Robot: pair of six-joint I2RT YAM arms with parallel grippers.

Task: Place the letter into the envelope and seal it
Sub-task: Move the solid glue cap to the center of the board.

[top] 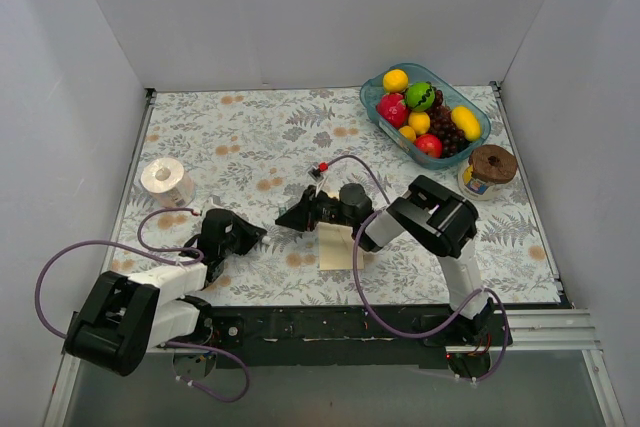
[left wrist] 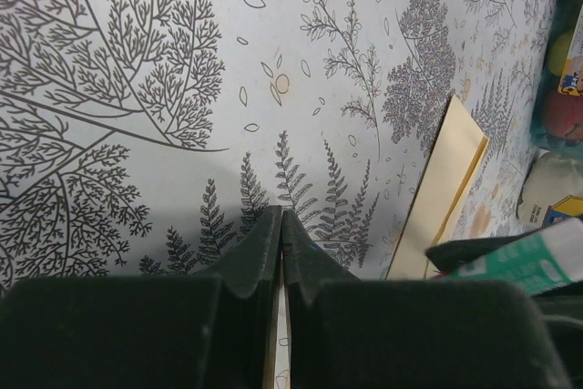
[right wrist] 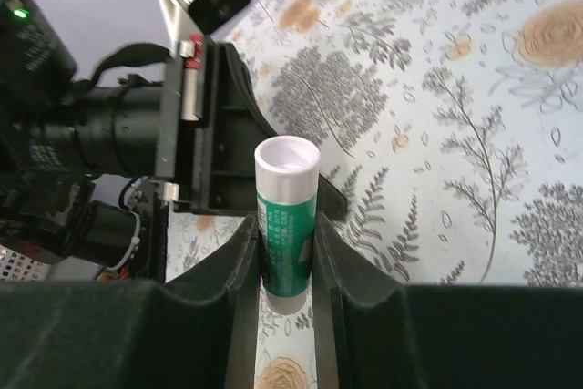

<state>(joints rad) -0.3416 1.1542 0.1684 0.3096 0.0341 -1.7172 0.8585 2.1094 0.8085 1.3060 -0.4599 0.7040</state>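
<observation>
You see envelope [top: 335, 247] flat on fern-print bench [top: 250, 137]: cream-yellow paper, rectangular, upper part crossed by right arm. Right gripper [right wrist: 286, 234], just left of envelope's top, pinches glue stick [right wrist: 287, 170]: smooth green-white tube, round white cap. Left gripper [left wrist: 281, 225], farther left of envelope, fingers pressed together. Letter: you cannot make it out.

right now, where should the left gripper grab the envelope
The envelope lies flat, so only an edge offers a pinch. Probably take its left long edge, low from the left; the right gripper, holding a glue stick, crowds the far end.
</observation>
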